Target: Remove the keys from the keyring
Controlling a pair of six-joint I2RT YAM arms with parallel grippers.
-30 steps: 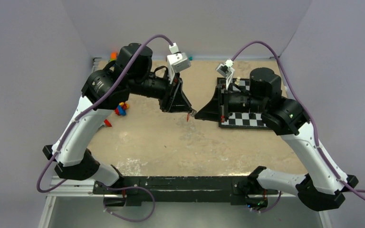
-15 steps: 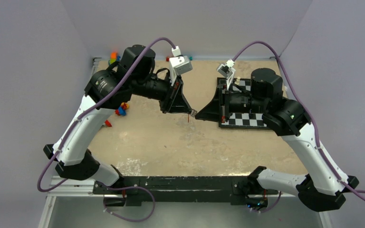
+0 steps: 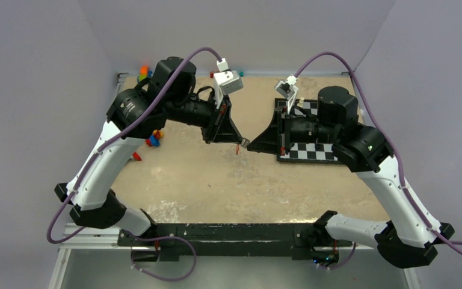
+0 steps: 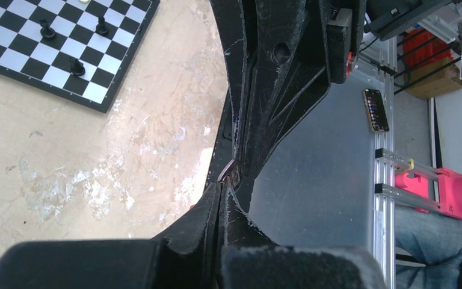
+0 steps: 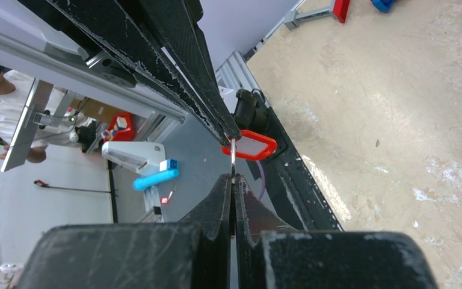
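My two grippers meet tip to tip above the middle of the table. The left gripper (image 3: 239, 141) is shut, and a thin curved bit of the keyring (image 4: 227, 169) shows at its tips (image 4: 222, 186). The right gripper (image 3: 246, 143) (image 5: 233, 179) is shut on the keyring (image 5: 233, 158), seen edge-on as a thin silvery wire running up to the left fingertips (image 5: 231, 135). A red-rimmed key tag with a pale label hangs beside that wire between the two grippers. From above it shows as a small red speck (image 3: 237, 148).
A chessboard (image 3: 313, 150) with small pieces lies at the right under the right arm; it also shows in the left wrist view (image 4: 12, 57). Coloured toy bricks (image 3: 152, 138) and a red piece (image 3: 135, 156) lie at the left. The table's near edge has a black rail (image 3: 228, 232).
The left gripper has just closed. The red key tag has swung a little under the joined tips. The right gripper stays shut, and the two stay tip to tip.
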